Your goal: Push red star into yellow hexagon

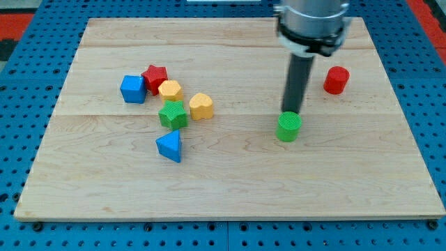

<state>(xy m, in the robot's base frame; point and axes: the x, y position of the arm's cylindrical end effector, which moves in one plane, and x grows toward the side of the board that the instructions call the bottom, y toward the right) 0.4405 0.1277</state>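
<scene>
No pincer here, only a rod holding nothing. My tip [292, 111] sits just behind the green cylinder [288, 127], well apart from the red star [155, 75], which already touches the yellow hexagon [170, 90] on the bench [230, 188].

Green cylinder [288, 127] blocks my tip [292, 111]; bare board [237, 174] lies between it and green star [173, 114].

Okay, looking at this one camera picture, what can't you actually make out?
- My tip: its very end is hidden behind the green cylinder; contact cannot be told.
- Arm above the rod: cut off by the view's top.
- Red star and yellow hexagon: look touching; any gap is too small to see.
</scene>
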